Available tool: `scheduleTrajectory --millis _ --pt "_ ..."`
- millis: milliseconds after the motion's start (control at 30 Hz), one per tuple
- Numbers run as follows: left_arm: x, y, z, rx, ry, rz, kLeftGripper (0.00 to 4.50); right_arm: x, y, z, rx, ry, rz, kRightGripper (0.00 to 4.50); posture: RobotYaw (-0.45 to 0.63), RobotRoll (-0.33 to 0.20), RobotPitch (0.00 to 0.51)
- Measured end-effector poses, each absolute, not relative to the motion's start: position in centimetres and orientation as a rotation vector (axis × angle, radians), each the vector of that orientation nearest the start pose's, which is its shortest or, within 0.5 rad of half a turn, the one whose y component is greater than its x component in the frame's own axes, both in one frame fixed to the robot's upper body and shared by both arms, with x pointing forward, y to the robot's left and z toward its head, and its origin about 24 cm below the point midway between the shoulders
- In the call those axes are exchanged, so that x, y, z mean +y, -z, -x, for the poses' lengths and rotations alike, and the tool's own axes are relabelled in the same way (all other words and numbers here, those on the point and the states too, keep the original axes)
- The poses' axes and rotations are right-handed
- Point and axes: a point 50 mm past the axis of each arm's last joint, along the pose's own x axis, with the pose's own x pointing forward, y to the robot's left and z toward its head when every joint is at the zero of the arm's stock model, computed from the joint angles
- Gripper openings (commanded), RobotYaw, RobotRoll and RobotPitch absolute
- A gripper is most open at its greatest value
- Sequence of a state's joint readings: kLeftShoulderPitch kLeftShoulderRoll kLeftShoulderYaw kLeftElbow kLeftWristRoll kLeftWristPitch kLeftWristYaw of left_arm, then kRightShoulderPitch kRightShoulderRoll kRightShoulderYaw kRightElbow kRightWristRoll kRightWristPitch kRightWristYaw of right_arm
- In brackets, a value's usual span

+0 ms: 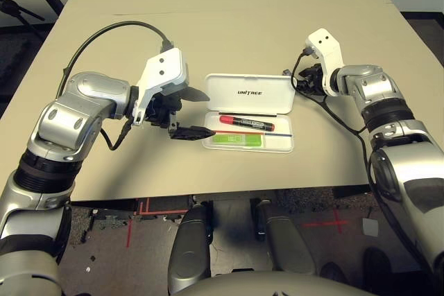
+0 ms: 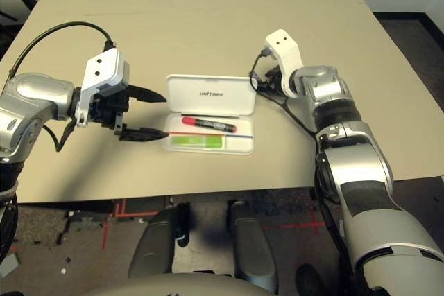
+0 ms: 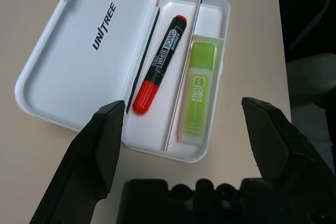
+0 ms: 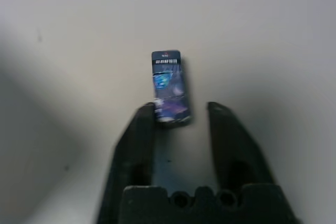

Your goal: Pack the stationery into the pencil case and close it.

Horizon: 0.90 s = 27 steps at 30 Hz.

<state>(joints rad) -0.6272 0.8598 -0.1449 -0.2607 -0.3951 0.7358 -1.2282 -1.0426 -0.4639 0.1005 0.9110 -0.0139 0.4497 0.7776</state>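
The white pencil case [image 1: 251,93] lies open in the middle of the table, lid flat behind its tray. In the tray lie the red marker [image 1: 246,122] and, nearer me, the light-green bar [image 1: 237,140]. My left gripper [image 1: 191,112] hovers open at the case's left end, and from its wrist the marker [image 3: 160,66] and bar [image 3: 198,93] show between the spread fingers [image 3: 105,129]. My right gripper [image 1: 298,77] is low on the table just right of the lid. Its narrowed fingers [image 4: 143,124] flank the near end of the tiny dark-blue box [image 4: 169,85], with a gap on one side.
The beige table [image 1: 208,19] stretches far behind the case. Its front edge [image 1: 208,195] runs close below the tray. A black cable [image 1: 111,32] loops over my left forearm. Another cable [image 1: 333,112] trails from my right wrist.
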Motion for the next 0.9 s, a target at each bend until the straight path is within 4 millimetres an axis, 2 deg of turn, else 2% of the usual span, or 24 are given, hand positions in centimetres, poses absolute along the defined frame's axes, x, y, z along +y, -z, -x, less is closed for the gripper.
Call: scheduleTrajectory --millis 67,300,533,667,900 --pt "17.4 -21.1 -27.4 0.306 1.285 -0.526 4.5 -20.0 -15.5 -39.7 0.455 -0.565 0.302 0.25 0.09 0.0 0.239" --pt "17.3 -21.2 -27.5 0.293 1.289 -0.528 4.5 -20.9 -16.1 -39.5 0.454 -0.568 0.277 0.22 0.07 0.0 0.23" --pt "17.1 -21.6 -27.8 0.267 1.289 -0.529 4.5 -22.8 -19.6 -38.6 0.388 -0.592 0.296 0.22 0.05 0.0 0.222" --pt "17.4 -21.4 -28.1 0.264 1.281 -0.523 4.5 -24.6 -20.9 -36.9 0.379 -0.655 0.317 0.22 0.03 0.0 0.213" --pt "17.7 -21.0 -28.8 0.265 1.289 -0.523 4.5 -25.4 -23.9 -33.7 0.302 -0.867 0.366 0.22 -0.01 0.0 0.199"
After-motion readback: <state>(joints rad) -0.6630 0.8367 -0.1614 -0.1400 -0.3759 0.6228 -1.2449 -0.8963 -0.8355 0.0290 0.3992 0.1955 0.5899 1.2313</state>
